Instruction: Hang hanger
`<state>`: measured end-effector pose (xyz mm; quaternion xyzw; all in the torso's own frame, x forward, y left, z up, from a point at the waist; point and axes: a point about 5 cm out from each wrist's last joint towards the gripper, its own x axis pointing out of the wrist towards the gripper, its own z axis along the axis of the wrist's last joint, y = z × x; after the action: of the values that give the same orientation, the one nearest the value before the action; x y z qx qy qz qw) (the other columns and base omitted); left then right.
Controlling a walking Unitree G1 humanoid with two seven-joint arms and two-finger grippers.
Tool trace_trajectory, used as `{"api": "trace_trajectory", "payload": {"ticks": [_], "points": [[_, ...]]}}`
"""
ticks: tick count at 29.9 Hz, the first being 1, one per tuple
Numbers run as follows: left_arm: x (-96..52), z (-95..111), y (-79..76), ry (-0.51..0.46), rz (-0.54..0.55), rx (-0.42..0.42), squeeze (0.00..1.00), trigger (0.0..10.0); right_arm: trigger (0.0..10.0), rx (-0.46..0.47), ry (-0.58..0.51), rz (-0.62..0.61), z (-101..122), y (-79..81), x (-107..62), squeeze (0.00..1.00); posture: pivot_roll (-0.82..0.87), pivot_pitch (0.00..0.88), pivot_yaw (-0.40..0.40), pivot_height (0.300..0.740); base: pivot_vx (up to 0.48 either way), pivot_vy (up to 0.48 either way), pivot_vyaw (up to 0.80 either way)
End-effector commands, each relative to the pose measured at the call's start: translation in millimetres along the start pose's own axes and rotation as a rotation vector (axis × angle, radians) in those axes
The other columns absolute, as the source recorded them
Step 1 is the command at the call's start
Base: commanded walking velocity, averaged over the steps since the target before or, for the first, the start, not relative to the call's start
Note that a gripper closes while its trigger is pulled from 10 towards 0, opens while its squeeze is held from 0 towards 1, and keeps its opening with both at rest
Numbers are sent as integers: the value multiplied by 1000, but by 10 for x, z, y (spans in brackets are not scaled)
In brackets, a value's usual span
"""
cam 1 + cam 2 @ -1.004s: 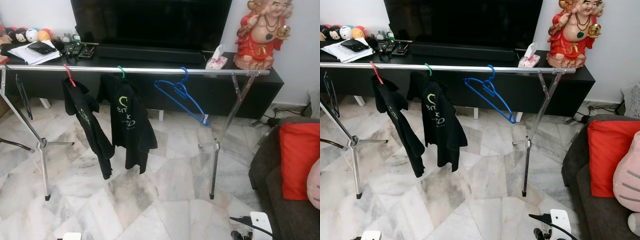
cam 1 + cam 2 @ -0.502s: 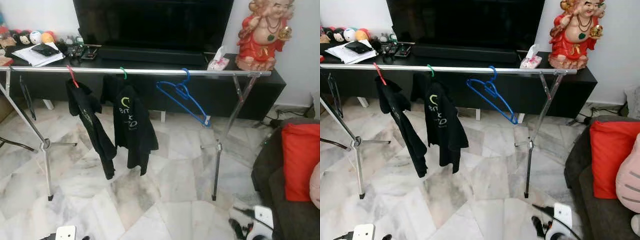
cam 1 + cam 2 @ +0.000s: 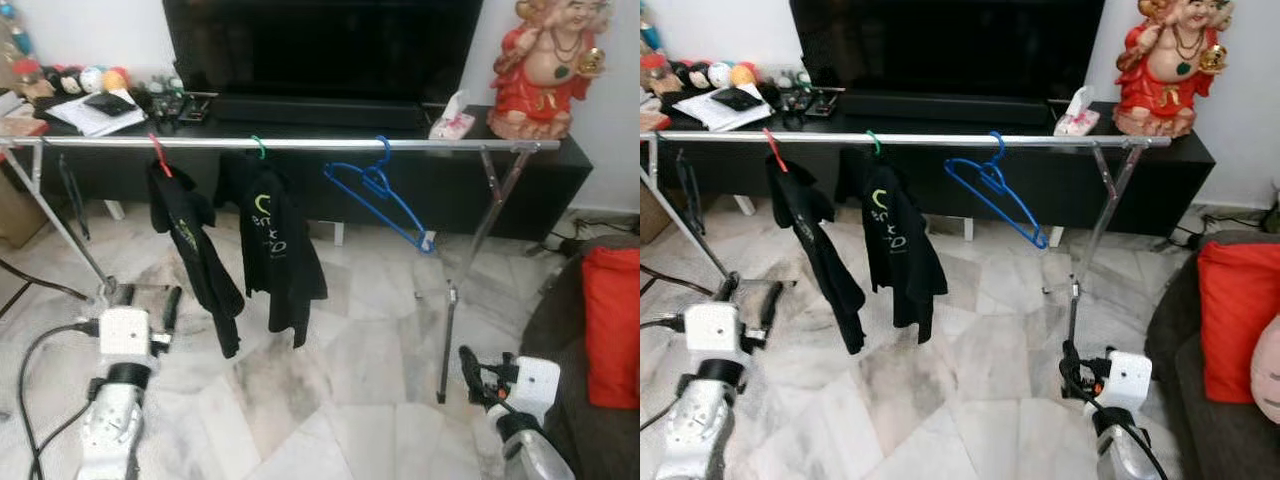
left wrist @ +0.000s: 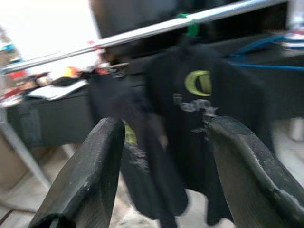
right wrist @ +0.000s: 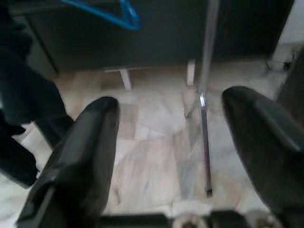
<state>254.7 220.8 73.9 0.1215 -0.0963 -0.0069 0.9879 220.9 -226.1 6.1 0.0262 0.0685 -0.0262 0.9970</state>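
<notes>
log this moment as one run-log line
task: hang hanger | blue hanger: bare, hooked on rail | left claw: open, empty, low near shirts | right claw: open, empty, low by rack leg

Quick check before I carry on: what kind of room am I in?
Most likely a home living room: a big television on a low black cabinet, a sofa with a red cushion, and a metal drying rack with shirts.

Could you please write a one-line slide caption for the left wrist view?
Open left hand faces two black shirts hanging from the rail, blue hanger beside them.
</notes>
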Motion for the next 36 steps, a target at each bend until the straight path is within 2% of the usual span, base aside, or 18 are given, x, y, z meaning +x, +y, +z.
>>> {"api": "trace_trajectory", "payload": {"ticks": [1, 4, 8, 10, 16, 18, 19, 21, 22, 25, 26, 27, 28, 29, 31, 32, 34, 36], "points": [[-12, 84, -45, -19, -42, 25, 0, 10000, 10000, -45, -69, 3, 137, 42, -11, 0, -54, 0, 22, 740, 0, 0, 0], [-158, 118, -150, 0, -73, 9, 0, 10000, 10000, -75, -136, -6, 299, 74, -133, 0, -73, 0, 28, 740, 0, 0, 0], [-314, 177, -242, 18, -98, 13, 0, 10000, 10000, -49, -157, -32, 405, 119, -262, 0, -70, 0, 23, 740, 0, 0, 0], [-417, 154, -263, 67, -62, -2, 0, 10000, 10000, -29, -102, -36, 307, 116, -247, 0, -63, 0, 12, 740, 0, 0, 0], [-383, -36, -167, 167, -1, -22, 0, 10000, 10000, 15, 16, -81, 91, -73, -75, 0, -41, 0, -7, 740, 0, 0, 0], [-370, -311, -27, 298, 76, -39, 0, 10000, 10000, 65, 190, -178, -156, -283, 2, 0, -37, 0, -18, 740, 0, 0, 0], [-370, -311, -27, 298, 76, -39, 0, 10000, 10000, 65, 190, -178, -156, -283, 2, 0, -37, 0, -18, 740, 0, 0, 0], [-398, -613, 127, 462, 159, -120, 0, 10000, 10000, 99, 403, -226, -448, -334, -67, 0, -50, 0, -16, 740, 0, 0, 0], [-398, -613, 127, 462, 159, -120, 0, 10000, 10000, 99, 403, -226, -448, -334, -67, 0, -50, 0, -16, 740, 0, 0, 0], [-544, -878, 172, 648, 178, -151, 0, 10000, 10000, 92, 581, -219, -672, -271, -189, 0, -62, 0, -3, 740, 0, 0, 0], [-544, -878, 172, 648, 178, -151, 0, 10000, 10000, 92, 581, -219, -672, -271, -189, 0, -62, 0, -3, 740, 0, 0, 0], [-625, -964, 171, 715, 186, -168, 0, 10000, 10000, 57, 645, -194, -744, -232, -238, 0, -52, 0, -5, 740, 0, 0, 0], [-729, -1057, 137, 802, 168, -165, 0, 10000, 10000, 68, 683, -198, -794, -208, -274, 0, -33, 0, -20, 740, 0, 0, 0], [-729, -1057, 137, 802, 168, -165, 0, 10000, 10000, 68, 683, -198, -794, -208, -274, 0, -33, 0, -20, 740, 0, 0, 0], [-905, -1181, 46, 933, 131, -152, 0, 10000, 10000, 103, 707, -181, -833, -131, -283, 0, -25, 0, -28, 740, 0, 0, 0], [-905, -1181, 46, 933, 131, -152, 0, 10000, 10000, 103, 707, -181, -833, -131, -283, 0, -25, 0, -28, 740, 0, 0, 0], [-1088, -1295, -142, 1090, 65, -143, 0, 10000, 10000, 120, 742, -160, -890, -54, -313, 0, -49, 0, -16, 740, 0, 0, 0], [-1099, -1301, -167, 1099, 52, -145, 0, 10000, 10000, 118, 747, -159, -898, -50, -322, 0, -49, 0, -16, 740, 0, 0, 0]]}}
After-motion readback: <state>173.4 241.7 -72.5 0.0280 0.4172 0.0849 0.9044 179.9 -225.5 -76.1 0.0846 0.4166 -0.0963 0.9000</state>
